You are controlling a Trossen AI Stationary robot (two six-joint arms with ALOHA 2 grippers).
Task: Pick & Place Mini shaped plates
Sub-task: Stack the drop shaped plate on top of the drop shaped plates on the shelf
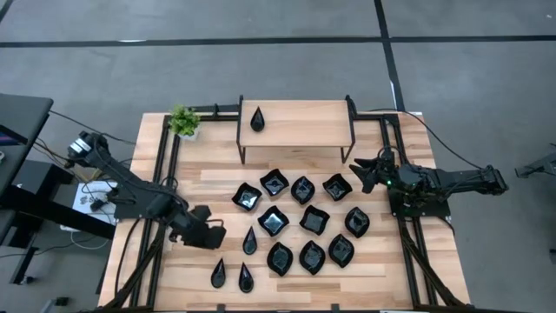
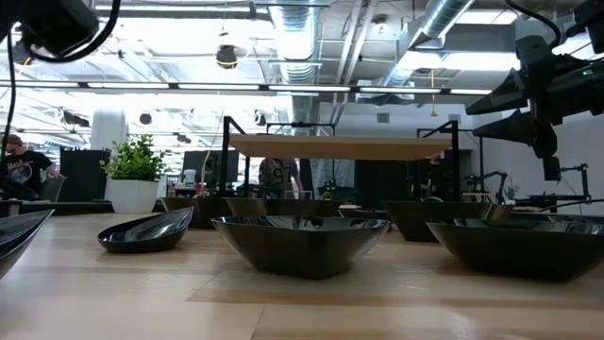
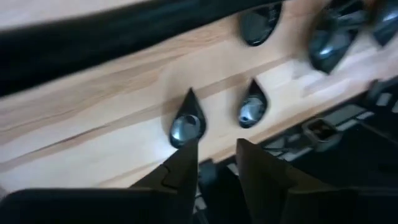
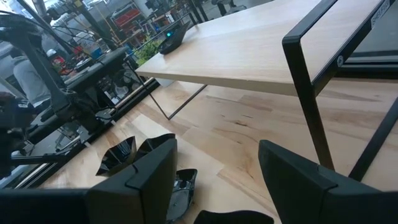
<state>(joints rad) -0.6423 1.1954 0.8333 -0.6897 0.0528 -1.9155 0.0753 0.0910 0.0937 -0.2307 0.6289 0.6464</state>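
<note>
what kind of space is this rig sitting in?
Most likely a robotics lab or workshop. The low view shows bare ceiling ducts and strip lights over an open room, the high view shows a grey concrete floor around the wooden table, and other dark equipment frames stand beyond it.

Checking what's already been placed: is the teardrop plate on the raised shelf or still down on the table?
On the shelf. The high view shows one teardrop plate resting on the raised shelf, apart from the plates below.
</note>
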